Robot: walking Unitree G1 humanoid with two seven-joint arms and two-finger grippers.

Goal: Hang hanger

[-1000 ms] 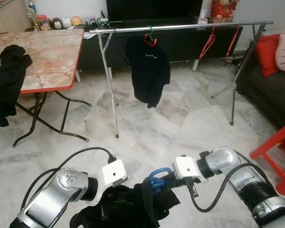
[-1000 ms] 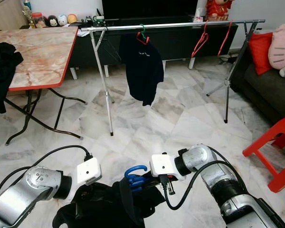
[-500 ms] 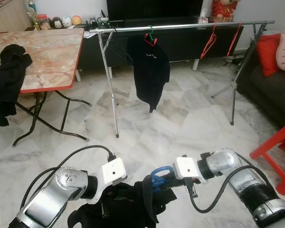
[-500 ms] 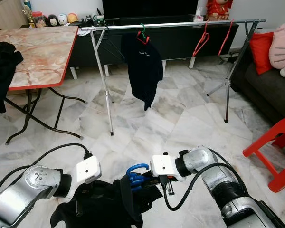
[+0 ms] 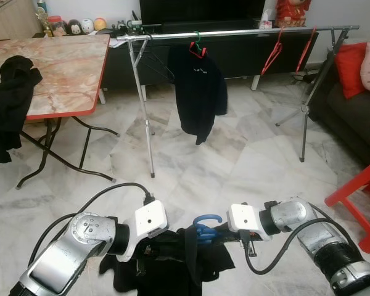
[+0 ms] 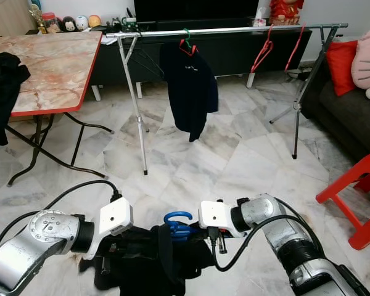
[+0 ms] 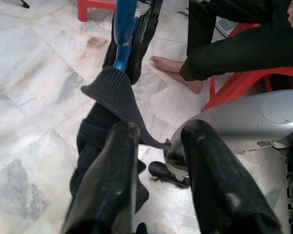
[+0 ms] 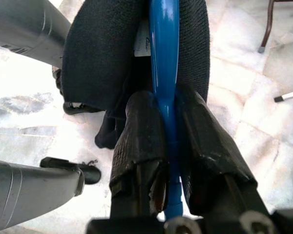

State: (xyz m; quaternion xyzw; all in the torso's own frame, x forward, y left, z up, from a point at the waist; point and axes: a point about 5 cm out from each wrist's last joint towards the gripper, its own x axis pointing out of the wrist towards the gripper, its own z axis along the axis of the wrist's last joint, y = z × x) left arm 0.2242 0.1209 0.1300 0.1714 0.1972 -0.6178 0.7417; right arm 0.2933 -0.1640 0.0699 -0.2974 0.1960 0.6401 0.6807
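Marble floor tiles (image 5: 234, 160) are spreading out ahead of me, and a silver clothes rail (image 5: 234, 32) is standing across the room beyond them; I am taking that rail as my landmark. On the rail a black shirt (image 5: 200, 92) is hanging from a hanger with a green hook, and two red hangers (image 5: 272, 54) are dangling further along toward its right end. To the left of the rail a folding table (image 5: 49, 71) with a marbled top and red edge is carrying a dark garment (image 5: 9, 105) that is drooping over its side. To the right of the rail a dark sofa with a red cushion (image 5: 351, 68) is sitting, and a red plastic stool (image 5: 361, 197) is standing nearer to me.

Well short of the rail, low in front of me, I am holding the blue hanger (image 8: 164, 63) with a black garment (image 6: 148, 262) draped on it. My right hand (image 8: 168, 141) is clamping narrow on one blue arm of the hanger, to the side of its hook, with both black fingers (image 8: 139, 141) pressing against the plastic. My left hand (image 7: 158, 161) is sitting beside it with its fingers (image 7: 115, 180) parted, and a fold of the black cloth is lying against one of them; I cannot tell whether it is gripping that cloth. In the left wrist view a seated person's bare foot (image 7: 173, 68) is resting on the floor by a red stool.
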